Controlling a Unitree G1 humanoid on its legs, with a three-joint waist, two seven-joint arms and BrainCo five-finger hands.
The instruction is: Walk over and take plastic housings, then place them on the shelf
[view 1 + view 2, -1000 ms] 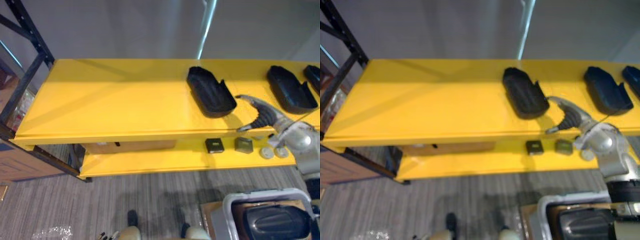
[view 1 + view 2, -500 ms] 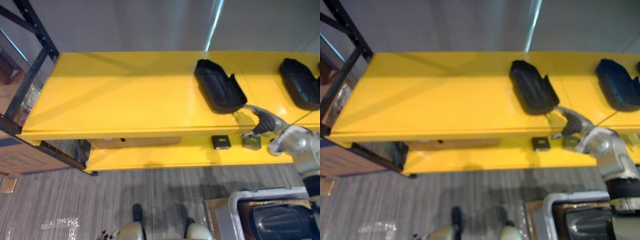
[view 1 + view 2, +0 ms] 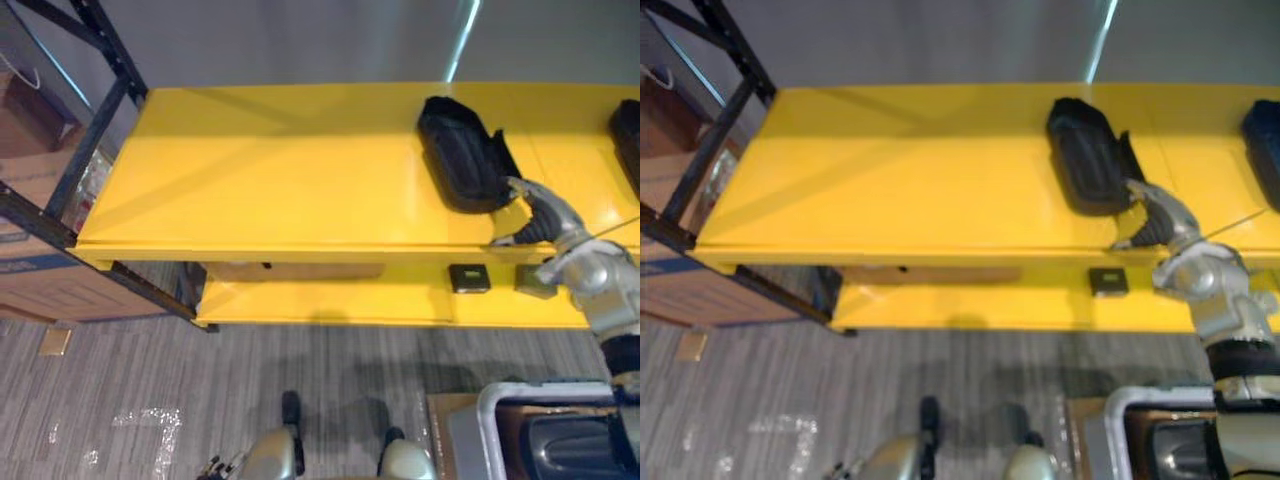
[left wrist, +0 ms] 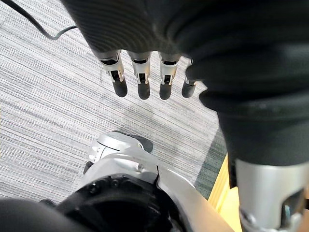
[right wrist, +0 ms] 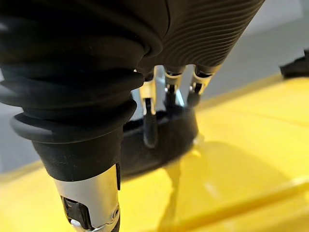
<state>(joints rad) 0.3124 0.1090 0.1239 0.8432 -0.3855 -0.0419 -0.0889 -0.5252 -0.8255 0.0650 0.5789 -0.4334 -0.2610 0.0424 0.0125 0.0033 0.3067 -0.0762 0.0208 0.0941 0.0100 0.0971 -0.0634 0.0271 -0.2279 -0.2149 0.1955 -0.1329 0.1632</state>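
Black plastic housing sits on the yellow shelf; right robot hand, fingers relaxed open, should nudge it into place.

- You saw the second housing cut off at the right edge.
- The bin ran off the bottom corner.
- The small block on the lower shelf was too small to identify.
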